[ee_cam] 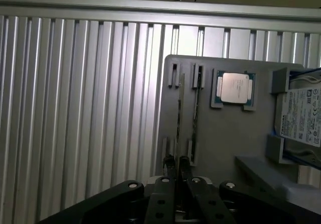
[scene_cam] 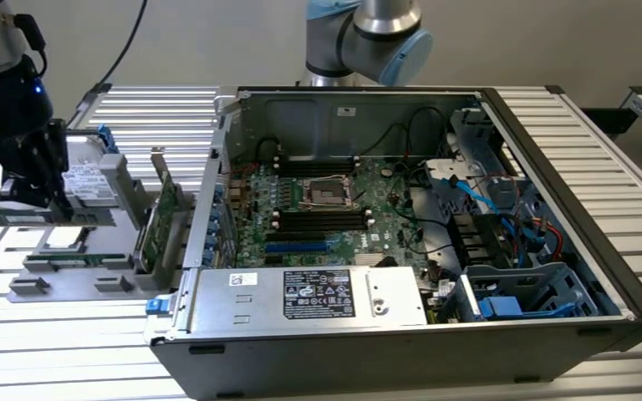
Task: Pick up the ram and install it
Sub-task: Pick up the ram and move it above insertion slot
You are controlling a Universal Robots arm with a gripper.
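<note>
Arm: the dark wrist section (scene_cam: 9, 109) hangs at the exterior view's far left, over the near end of the gray holder.
Fingers: the fingers (ee_cam: 185, 166) are closed together and pinch the ram by its upper edge.
Ram: the ram (scene_cam: 48, 220) (ee_cam: 179, 113) is a thin green stick held lengthwise under the wrist. It sits over the holder's outer pair of slots. From the wrist it shows edge-on, in line with one slot. Whether its lower edge touches the slot I cannot tell.
Holder: the gray holder (scene_cam: 64, 288) (ee_cam: 225, 133) lies flat on the tabletop, just beside the case.
Processor chip: the square silver processor chip (ee_cam: 234, 88) lies in a recess of the holder, beside the slots.
Hard drive: the hard drive (scene_cam: 84, 180) (ee_cam: 303, 116) has a white label and stands in the holder, near the ram.
Expansion card: the green expansion card (scene_cam: 165, 221) stands upright at the holder's case-side end.
Tabletop: the tabletop (scene_cam: 611, 117) (ee_cam: 75, 108) is ribbed silver metal and carries the holder and the case.
Case: the computer case (scene_cam: 354, 90) lies on its side with the panel off.
Motherboard: the green motherboard (scene_cam: 383, 213) lies inside the case. A square socket (scene_cam: 327, 194) sits at its middle, and black memory slots (scene_cam: 318, 221) lie just beside it.
Power supply: the silver power supply (scene_cam: 310, 296) runs along the near wall of the case.
Cables: blue cables (scene_cam: 488, 196) run through the drive bay at the exterior view's right.
</note>
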